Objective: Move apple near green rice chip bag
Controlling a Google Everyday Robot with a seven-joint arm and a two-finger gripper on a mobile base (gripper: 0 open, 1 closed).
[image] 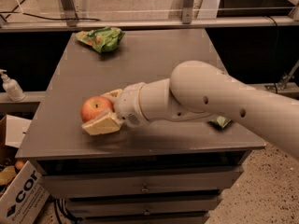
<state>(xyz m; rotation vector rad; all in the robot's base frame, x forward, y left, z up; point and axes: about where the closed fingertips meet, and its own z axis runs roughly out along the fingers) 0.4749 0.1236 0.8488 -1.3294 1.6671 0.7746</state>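
Observation:
The red-orange apple sits near the front left of the grey table. My gripper reaches in from the right and is shut on the apple, with one cream finger against its near side and the other behind its far side. The apple looks slightly raised. The light-green rice chip bag lies at the table's far left corner, well apart from the apple.
A scrap of a dark-green bag shows under my arm at the right edge. Drawers run below the table front. A cardboard box and a soap bottle stand at the left. A rail runs behind the table.

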